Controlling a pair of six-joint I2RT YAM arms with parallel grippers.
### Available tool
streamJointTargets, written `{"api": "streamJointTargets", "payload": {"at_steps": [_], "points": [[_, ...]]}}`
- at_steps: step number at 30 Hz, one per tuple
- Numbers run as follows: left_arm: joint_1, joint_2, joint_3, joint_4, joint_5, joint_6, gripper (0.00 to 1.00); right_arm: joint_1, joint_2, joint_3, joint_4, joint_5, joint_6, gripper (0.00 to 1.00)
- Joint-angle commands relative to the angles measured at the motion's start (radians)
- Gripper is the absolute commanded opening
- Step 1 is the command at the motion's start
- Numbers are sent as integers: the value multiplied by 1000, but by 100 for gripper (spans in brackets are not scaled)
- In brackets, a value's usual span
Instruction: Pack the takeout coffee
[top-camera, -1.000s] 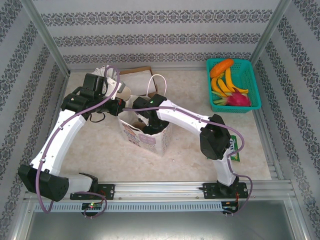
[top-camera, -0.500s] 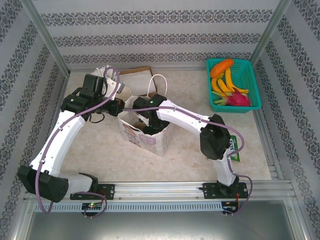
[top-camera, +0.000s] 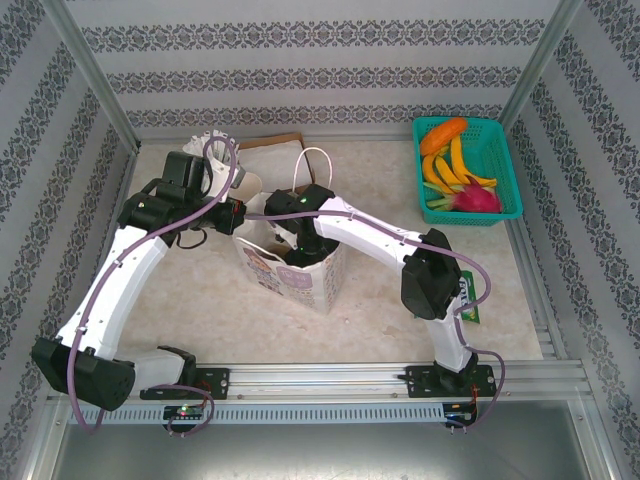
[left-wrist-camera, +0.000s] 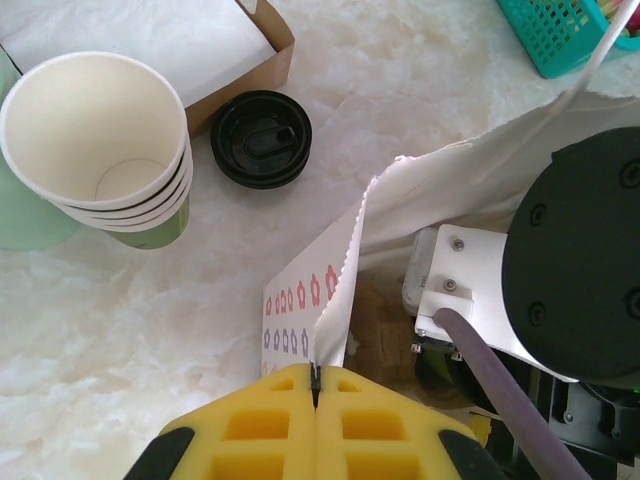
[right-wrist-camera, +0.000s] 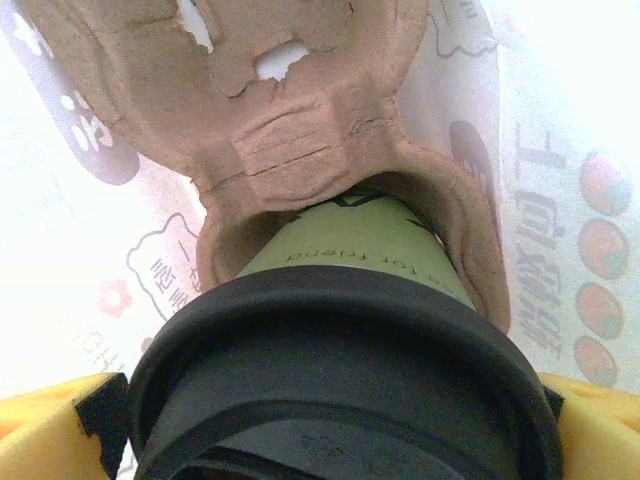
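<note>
Patterned wallpaper rings a pale marbled desk (top-camera: 200, 300). The left hand (left-wrist-camera: 315, 385) pinches the rim of the bag (left-wrist-camera: 450, 190), likely to keep its mouth open. The right hand (right-wrist-camera: 330, 440), inside the bag, is open around the coffee's lid over a pulp carrier (right-wrist-camera: 290, 150). The cup reads "for friend".

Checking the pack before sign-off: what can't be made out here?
Right wrist view: the takeout coffee's base, sunk behind the pulp carrier's rim; seated or not, unclear.
Top view: the cup, behind the right arm inside the paper bag.
Left wrist view: the bag's floor, blocked by that arm.
</note>
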Motion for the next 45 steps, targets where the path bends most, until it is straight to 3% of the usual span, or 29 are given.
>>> {"api": "streamJointTargets", "payload": {"at_steps": [1, 6, 20, 32, 36, 45], "points": [[-9, -16, -15, 17, 15, -14, 0, -9, -27, 42, -47, -5, 1, 98], [-9, -20, -17, 21, 102, -6, 0, -13, -3, 136, -146, -11, 62, 98], [-8, -22, -26, 24, 71, -1, 0, -16, -1, 388, -264, -20, 81, 98], [-9, -22, -18, 34, 36, -18, 0, -7, -88, 425, -254, -5, 72, 98], [-9, -20, -23, 41, 36, -22, 0, -2, -165, 390, -163, -9, 77, 98], [-9, -20, -23, 44, 33, -32, 0, 0, -444, 81, 171, -25, 69, 98]]}}
